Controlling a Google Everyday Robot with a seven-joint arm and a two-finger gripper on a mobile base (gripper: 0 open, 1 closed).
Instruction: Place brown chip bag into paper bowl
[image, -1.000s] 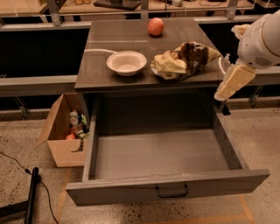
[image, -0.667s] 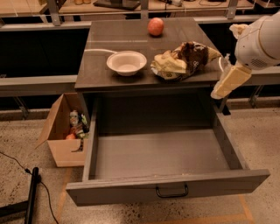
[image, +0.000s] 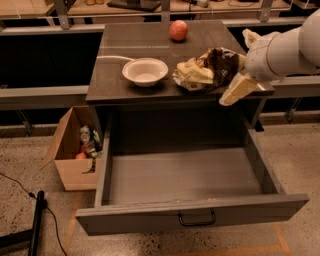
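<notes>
I see my gripper (image: 240, 67) at the brown chip bag's (image: 205, 70) right edge, fingers spread, empty; paper bowl (image: 145, 71) just left.

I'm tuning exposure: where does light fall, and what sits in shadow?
Camera view: dim light overall; a pale sheen on the tabletop by the fruit; paper bowl and brown chip bag well lit; the gripper, at the table's front edge beside the bag, bright; deep shadow under the tabletop behind the open drawer.

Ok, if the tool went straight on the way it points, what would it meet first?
Likely the crumpled brown chip bag or the dark tabletop: the tool, beside the bag, slants down-left over the table; depth unclear.
</notes>
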